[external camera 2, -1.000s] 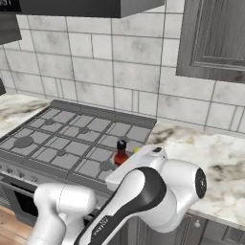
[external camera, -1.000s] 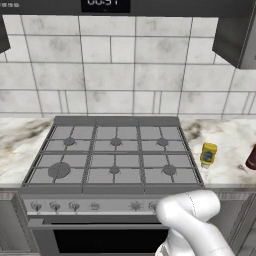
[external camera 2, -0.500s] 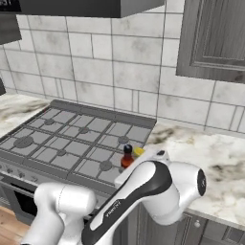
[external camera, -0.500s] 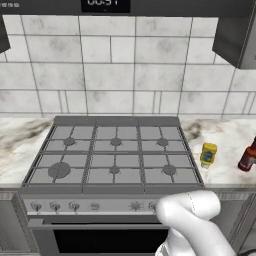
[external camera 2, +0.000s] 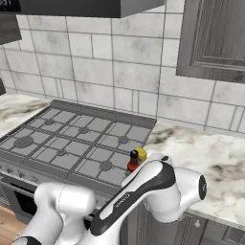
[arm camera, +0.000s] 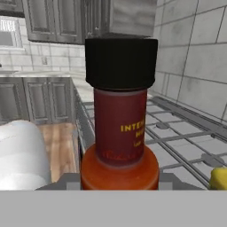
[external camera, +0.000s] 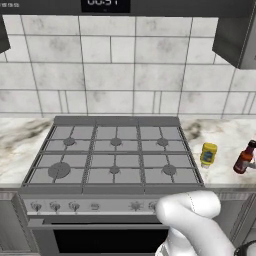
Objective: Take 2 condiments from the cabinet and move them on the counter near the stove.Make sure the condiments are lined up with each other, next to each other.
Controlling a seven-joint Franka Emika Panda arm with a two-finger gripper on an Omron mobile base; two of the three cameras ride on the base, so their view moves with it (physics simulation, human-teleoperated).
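Note:
My gripper (arm camera: pixel 117 179) is shut on the dark red sauce bottle (arm camera: pixel 119 133), whose black cap fills the hand view. From the left base view that red bottle (external camera: pixel 243 159) stands slightly tilted over the marble counter (external camera: pixel 225 132), a little to the right of the yellow squeeze bottle (external camera: pixel 208 154). The yellow bottle (external camera 2: pixel 140 154) stands upright on the counter beside the stove (external camera: pixel 115 155), with the red bottle (external camera 2: pixel 133 161) close in front of it. I cannot tell whether the red bottle touches the counter. The grey cabinet (external camera 2: pixel 215 38) hangs at the upper right.
The stove's dark grates (external camera 2: pixel 72 143) lie just left of both bottles. More counter (external camera 2: pixel 215 162) stretches to the right and another stretch (external camera: pixel 20 145) lies left of the stove. A tiled wall (external camera: pixel 125 75) rises behind. My arm's elbow (external camera 2: pixel 162 191) hides the counter's front edge.
The red bottle in my gripper has travelled left from the frame's edge toward the yellow bottle and now sits close beside it. The yellow bottle has stayed put.

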